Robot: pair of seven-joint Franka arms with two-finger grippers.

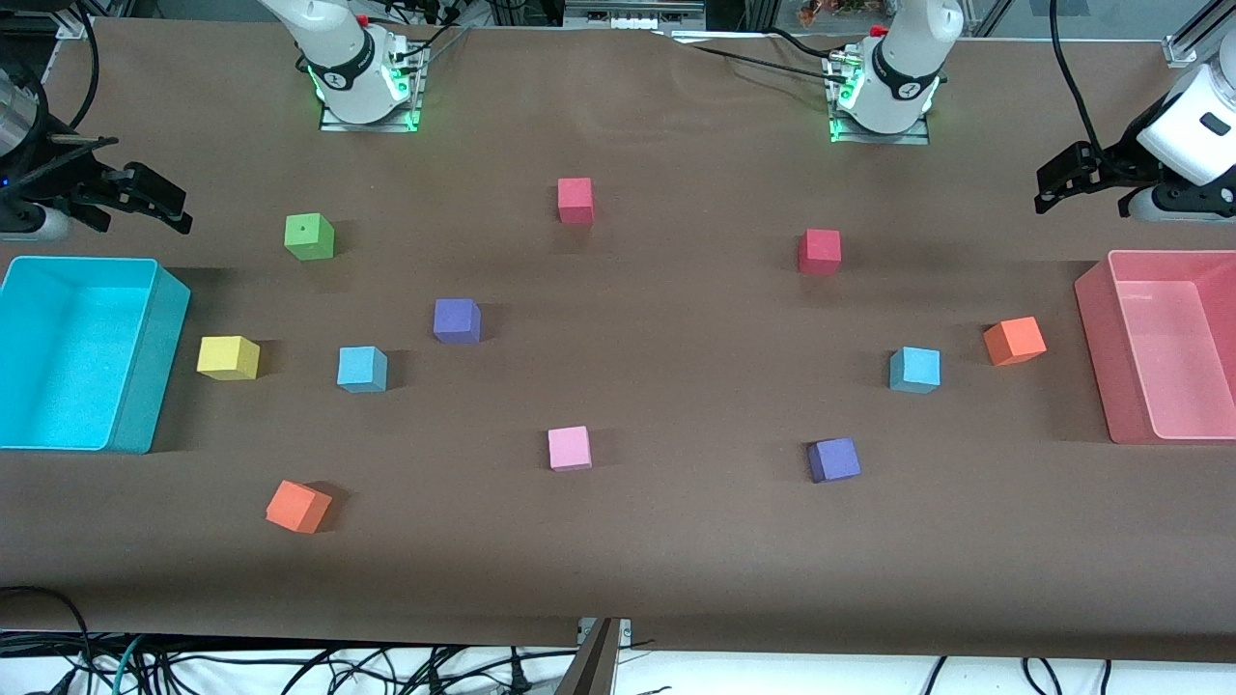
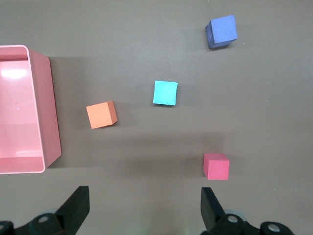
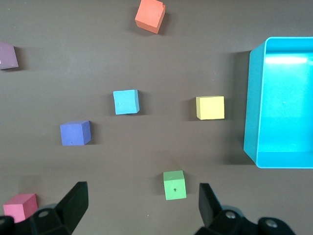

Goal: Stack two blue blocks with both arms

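Brown counter (image 1: 676,541) with cubes scattered everywhere – one blue block (image 1: 362,369) sits beside the yellow cube (image 1: 228,357) toward the right arm's end, the other blue block (image 1: 914,370) near the orange cube (image 1: 1014,341) toward the left arm's end. Risk: grabbing a purple cube (image 1: 457,320) by mistake, or bumping neighbours. Left pincer (image 2: 145,208) hangs high by the pink bin (image 1: 1096,328), right pincer (image 3: 142,205) by the cyan bin (image 1: 164,338) – both spread apart, empty

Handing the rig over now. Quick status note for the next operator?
Left gripper: open, empty, raised near the pink bin.
Right gripper: open, empty, raised near the cyan bin.
Blue blocks: one beside the yellow block at the right arm's end, the other beside an orange block at the left arm's end. Both sit on the table, apart.
Done: nothing.
Left: pick, bring together, stack.
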